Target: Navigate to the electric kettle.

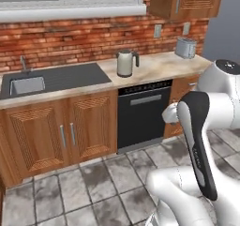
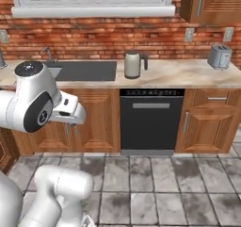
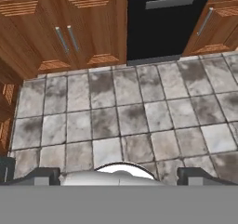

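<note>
Gripper (image 3: 119,175) points down at the grey floor tiles (image 3: 139,121) with its two tips wide apart and nothing between them, so it is open and empty, held folded in front of the base, well short of the cabinets (image 3: 69,28). Kettle (image 1: 126,63) stands upright on the far counter (image 1: 159,65), just right of the sink (image 1: 28,84) and above the left part of the dishwasher (image 1: 143,117), with the toaster (image 1: 186,47) further right. From the gripper it lies ahead and higher, almost centred in the right base view, so I judge the base must drive roughly straight forward.
</note>
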